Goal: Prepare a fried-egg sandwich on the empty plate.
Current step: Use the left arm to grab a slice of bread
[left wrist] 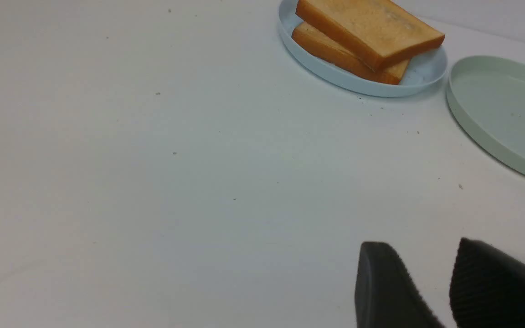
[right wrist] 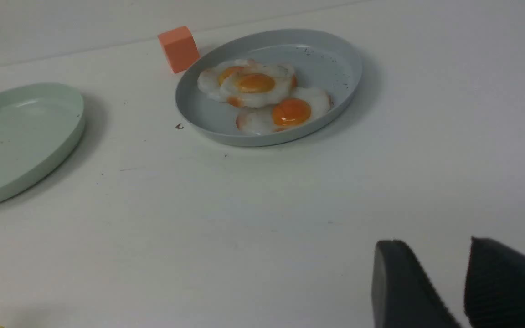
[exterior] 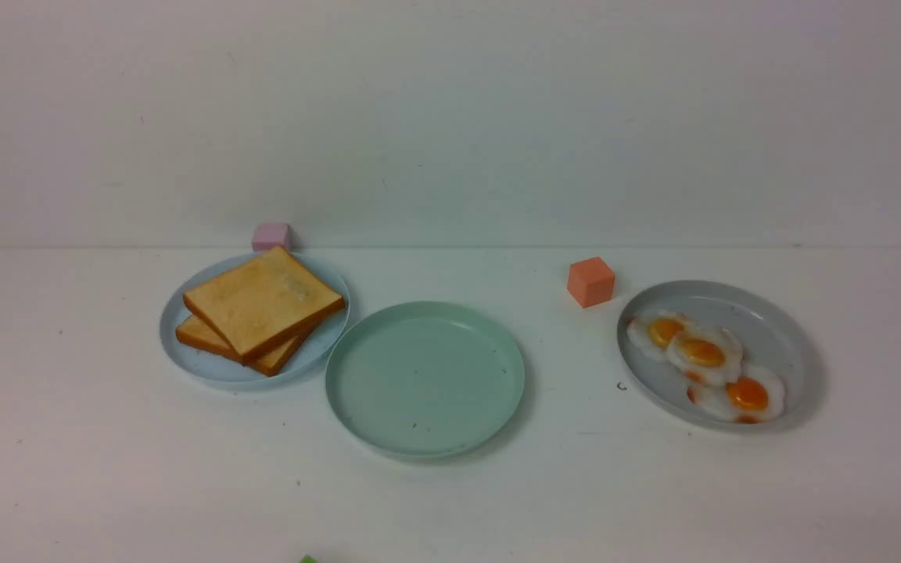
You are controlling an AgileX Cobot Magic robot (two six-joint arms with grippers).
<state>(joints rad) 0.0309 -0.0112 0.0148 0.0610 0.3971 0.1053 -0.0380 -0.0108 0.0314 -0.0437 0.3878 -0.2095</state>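
Toast slices (exterior: 263, 301) golden-brown – fried eggs (exterior: 705, 356) white, orange-yolked

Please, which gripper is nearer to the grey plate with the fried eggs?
Right. The right gripper is open, short of the grey plate, not touching it. The left gripper is farther off; its wrist view does not show that plate.

Glossy Yolks, Porous Toast

At centre-left of the front view, the toast slices (exterior: 263, 301) look dry and finely rough. Right of centre, the fried eggs (exterior: 702, 352) have glossy, plastic-looking yolks. The mint-green plate (exterior: 425, 375), at centre, looks like smooth plastic with a soft sheen. The orange cube (exterior: 591, 282), upper right, looks matt.
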